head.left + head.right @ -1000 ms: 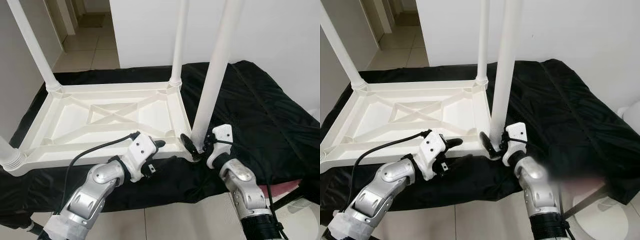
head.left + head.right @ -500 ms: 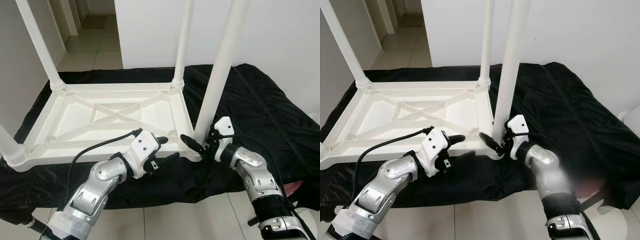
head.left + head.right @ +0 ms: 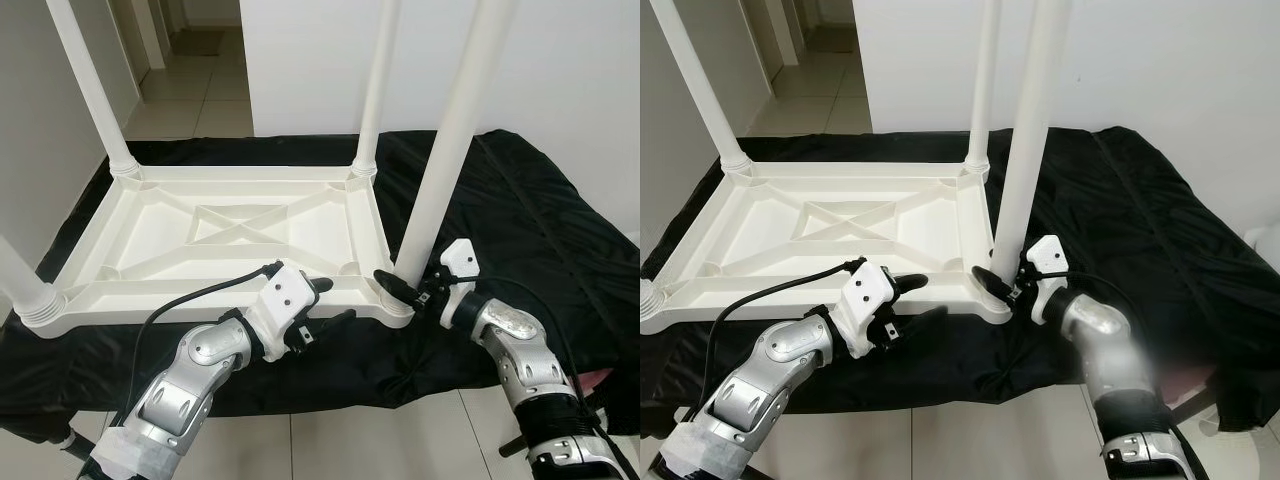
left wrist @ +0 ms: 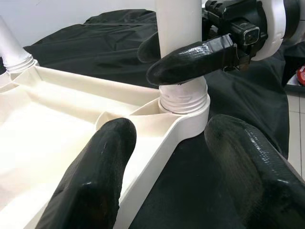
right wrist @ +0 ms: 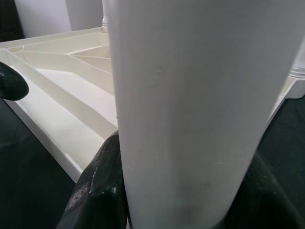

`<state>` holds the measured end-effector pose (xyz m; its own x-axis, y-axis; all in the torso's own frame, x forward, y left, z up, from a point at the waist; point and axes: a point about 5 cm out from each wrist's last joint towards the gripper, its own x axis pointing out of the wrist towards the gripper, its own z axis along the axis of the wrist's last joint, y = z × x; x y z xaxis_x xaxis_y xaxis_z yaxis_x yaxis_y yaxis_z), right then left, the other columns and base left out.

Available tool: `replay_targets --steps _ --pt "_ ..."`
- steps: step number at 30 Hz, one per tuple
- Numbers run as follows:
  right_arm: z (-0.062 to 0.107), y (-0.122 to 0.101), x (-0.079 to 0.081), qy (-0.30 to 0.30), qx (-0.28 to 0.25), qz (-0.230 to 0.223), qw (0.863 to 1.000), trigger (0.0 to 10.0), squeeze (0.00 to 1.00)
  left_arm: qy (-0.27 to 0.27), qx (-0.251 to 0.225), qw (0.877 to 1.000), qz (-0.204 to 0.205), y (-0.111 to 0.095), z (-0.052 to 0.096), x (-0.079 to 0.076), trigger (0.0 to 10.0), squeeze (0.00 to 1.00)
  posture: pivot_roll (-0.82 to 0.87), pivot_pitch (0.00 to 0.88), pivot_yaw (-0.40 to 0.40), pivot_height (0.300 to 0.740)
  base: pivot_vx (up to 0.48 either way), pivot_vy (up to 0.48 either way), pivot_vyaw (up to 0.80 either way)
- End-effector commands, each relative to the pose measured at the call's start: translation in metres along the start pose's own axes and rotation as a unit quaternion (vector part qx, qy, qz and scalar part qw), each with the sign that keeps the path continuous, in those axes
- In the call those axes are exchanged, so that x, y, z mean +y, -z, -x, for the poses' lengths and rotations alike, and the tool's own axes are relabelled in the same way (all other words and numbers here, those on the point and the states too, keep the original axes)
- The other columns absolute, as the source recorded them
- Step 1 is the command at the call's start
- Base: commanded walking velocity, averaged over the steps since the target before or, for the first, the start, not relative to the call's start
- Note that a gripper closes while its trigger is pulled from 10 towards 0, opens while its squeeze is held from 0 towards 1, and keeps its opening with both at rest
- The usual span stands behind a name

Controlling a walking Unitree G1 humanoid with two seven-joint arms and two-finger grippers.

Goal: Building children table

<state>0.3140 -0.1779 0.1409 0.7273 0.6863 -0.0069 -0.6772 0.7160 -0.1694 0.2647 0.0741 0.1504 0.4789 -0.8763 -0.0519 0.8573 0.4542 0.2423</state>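
A white plastic table top (image 3: 150, 245) lies upside down on a black cloth. Its legs stand upright at the corners: the near-right leg (image 3: 450, 150), far-right leg (image 3: 375, 90), far-left leg (image 3: 90, 90) and near-left leg (image 3: 20, 280). My right gripper (image 3: 405, 288) is shut on the near-right leg just above its threaded socket; in the right wrist view that leg (image 5: 190, 109) sits between the black fingers (image 5: 100, 191). My left gripper (image 3: 332, 302) is open at the near rim, left of that socket, one finger over the rim and one outside it (image 4: 167, 162).
The black cloth (image 3: 520, 200) drapes over a low surface with folds on the right. Tiled floor (image 3: 330, 450) runs along the near edge. A white wall (image 3: 580, 80) stands behind, and a hallway (image 3: 190, 90) opens at the back left. Something red (image 3: 600, 378) shows at the lower right.
My right wrist has swung from below the near-right leg out to its right side, fingers staying around the leg. The left gripper stays at the rim. The view has shifted slightly.
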Motion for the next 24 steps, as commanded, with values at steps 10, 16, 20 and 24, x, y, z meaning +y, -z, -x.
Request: replay_targets --steps 10,16,20,24 --pt "0.004 0.016 0.008 0.08 0.023 -0.043 0.996 10.0 0.0 0.013 0.01 1.0 -0.006 0.004 0.002 -0.001 10.0 0.0 -0.03 0.0 0.016 0.74 0.0 0.0 0.0" --pt "-0.004 0.018 0.019 0.215 0.036 -0.079 0.973 10.0 0.0 0.01 0.012 1.0 0.002 0.008 0.003 -0.008 10.0 0.0 -0.02 0.0 0.006 0.74 0.0 0.0 0.0" --pt "-0.011 0.021 0.038 0.303 0.038 -0.118 0.945 10.0 0.0 0.007 0.01 1.0 0.006 0.007 0.002 -0.01 10.0 0.0 -0.02 0.0 0.01 0.74 0.0 0.0 0.0" --pt "-0.017 0.022 0.05 0.357 0.042 -0.131 0.924 10.0 0.0 0.005 0.01 1.0 0.006 0.008 0.001 -0.01 10.0 0.0 -0.02 0.0 0.014 0.74 0.0 0.0 0.0"
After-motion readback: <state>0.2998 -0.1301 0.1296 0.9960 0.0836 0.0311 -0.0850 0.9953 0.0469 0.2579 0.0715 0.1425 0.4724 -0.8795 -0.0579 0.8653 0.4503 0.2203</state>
